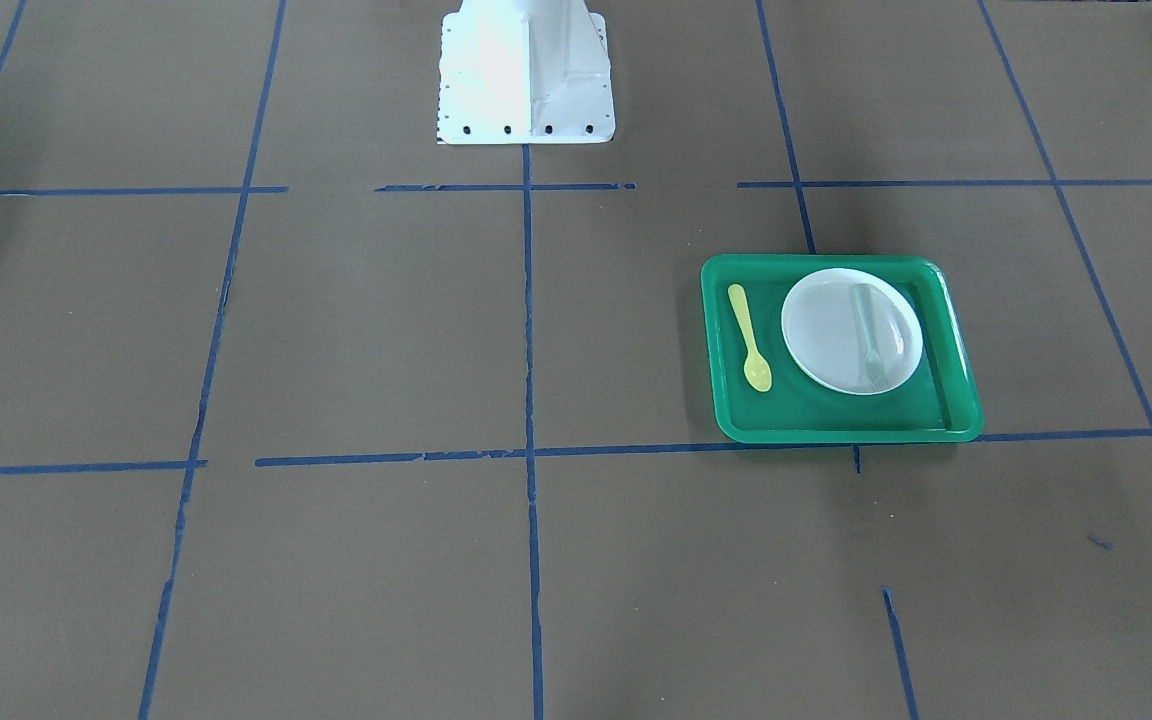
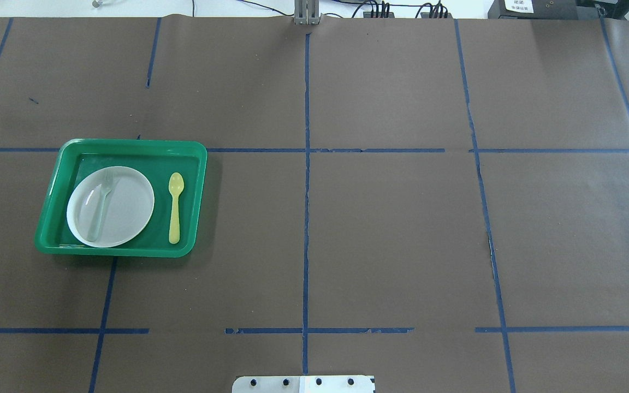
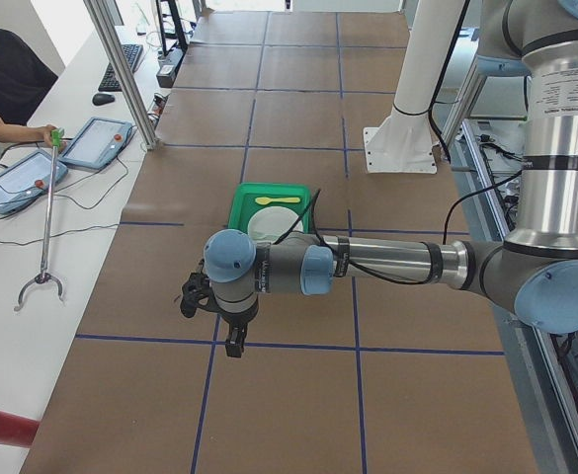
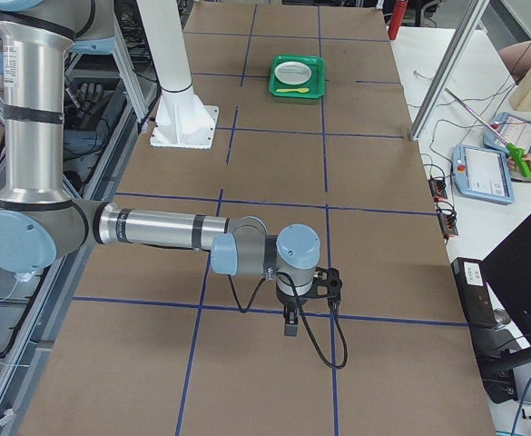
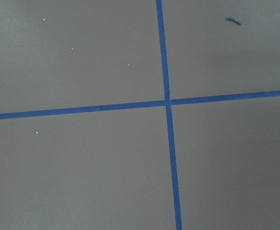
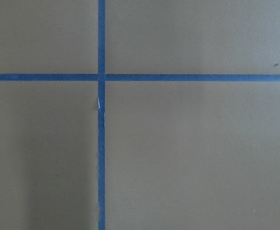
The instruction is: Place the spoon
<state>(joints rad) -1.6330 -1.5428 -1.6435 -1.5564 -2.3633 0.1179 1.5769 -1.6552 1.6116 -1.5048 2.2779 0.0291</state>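
1. The tray point(image 2: 134, 144) sits on the left half of the table point(image 2: 391, 229).
2. The plate point(image 2: 129, 207) lies in the tray's left part, with the fork point(image 2: 101, 204) on it.
3. The spoon point(image 2: 174, 210) lies in the tray, right of the plate.

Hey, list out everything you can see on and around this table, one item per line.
table: one, brown with a blue tape grid, under everything
tray: one, green, on the robot's left half of the table
plate: one, white, inside the tray
fork: one, pale grey-green, lying on the plate
spoon: one, yellow, on the tray floor beside the plate, apart from it
tablets: two, grey-blue, on the white side bench
grabber stick: one, metal with green handle, held by an operator
robot base: one, white, mid-table
left arm: one, silver and blue, stretched over the table; jaws unclear
right arm: one, same colours, likewise
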